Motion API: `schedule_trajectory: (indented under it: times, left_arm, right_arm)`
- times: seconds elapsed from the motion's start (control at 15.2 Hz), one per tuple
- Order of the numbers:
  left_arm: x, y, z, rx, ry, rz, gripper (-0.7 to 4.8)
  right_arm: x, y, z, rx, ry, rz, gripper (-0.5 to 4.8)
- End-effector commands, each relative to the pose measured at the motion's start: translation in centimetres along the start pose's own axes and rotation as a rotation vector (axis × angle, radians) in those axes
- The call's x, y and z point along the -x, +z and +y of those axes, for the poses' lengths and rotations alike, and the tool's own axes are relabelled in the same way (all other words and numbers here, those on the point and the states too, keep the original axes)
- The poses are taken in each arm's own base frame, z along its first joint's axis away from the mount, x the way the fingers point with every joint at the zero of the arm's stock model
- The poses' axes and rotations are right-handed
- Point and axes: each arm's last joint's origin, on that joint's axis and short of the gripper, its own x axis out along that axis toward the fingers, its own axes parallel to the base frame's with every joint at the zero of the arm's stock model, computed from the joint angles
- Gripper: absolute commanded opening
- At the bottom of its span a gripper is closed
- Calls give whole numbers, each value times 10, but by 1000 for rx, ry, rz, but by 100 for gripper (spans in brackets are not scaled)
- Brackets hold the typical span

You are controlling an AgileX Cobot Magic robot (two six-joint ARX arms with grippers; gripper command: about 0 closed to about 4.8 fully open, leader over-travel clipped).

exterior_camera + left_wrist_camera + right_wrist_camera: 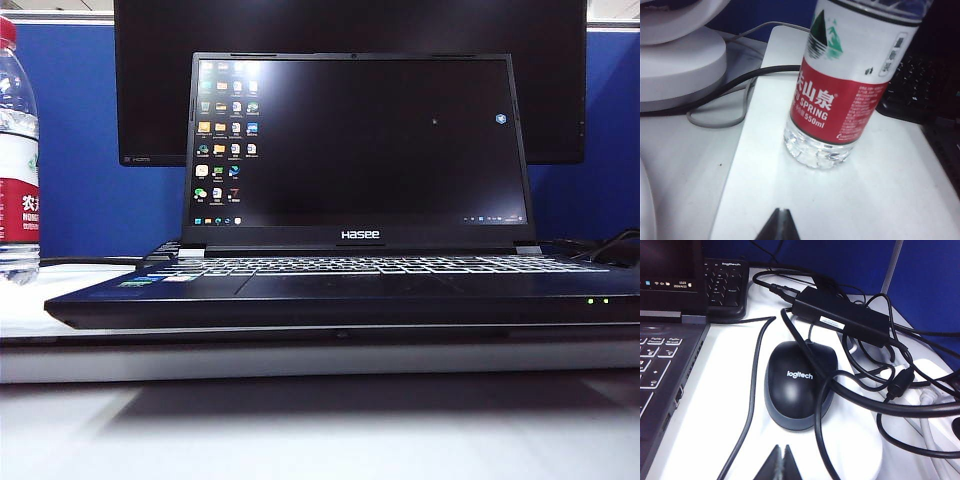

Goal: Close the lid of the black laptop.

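While the lid stands upright, left gripper by bottle, right gripper by mouse.

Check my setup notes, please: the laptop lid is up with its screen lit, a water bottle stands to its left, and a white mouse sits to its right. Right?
One slip: the mouse is black, not white, as the right wrist view shows. The rest holds: the laptop has its lid up with the screen lit, and the water bottle stands to its left.

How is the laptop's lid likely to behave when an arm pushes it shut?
The lid looks thin and stiff, so it should probably swing down as one panel on its rear hinge. It stands upright, so a push high up likely turns it most easily. The wide laptop lies flat and seems unlikely to tip.
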Motion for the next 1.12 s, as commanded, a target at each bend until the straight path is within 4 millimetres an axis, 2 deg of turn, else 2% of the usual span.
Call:
schedule_trajectory:
  times: [0.07, 0.33, 0.59, 0.73, 0.99, 1.06, 1.12]
  left_arm:
    - [0, -2, 0, -4, 1, 12, -1]
    - [0, -2, 0, -9, 1, 12, -1]
    - [0, 3, -2, -144, -42, -43, -2]
    - [0, 5, -4, -149, -92, -60, -2]
    - [2, 17, -11, -187, -259, -170, -2]
    - [3, 19, -12, -191, -299, -196, -2]
    - [6, 26, -16, -170, -384, -254, -2]
  right_arm:
    - [0, 0, 0, 2, 1, -5, -6]
    - [0, 0, 0, 2, 1, -5, -6]
    - [0, 0, 0, 2, 1, -5, -5]
    - [0, 0, 0, -17, 5, -7, -6]
    - [0, 1, 0, -306, 17, -19, -5]
    - [0, 1, 2, -353, 70, -13, -5]
    - [1, 6, 6, -352, 230, -40, -6]
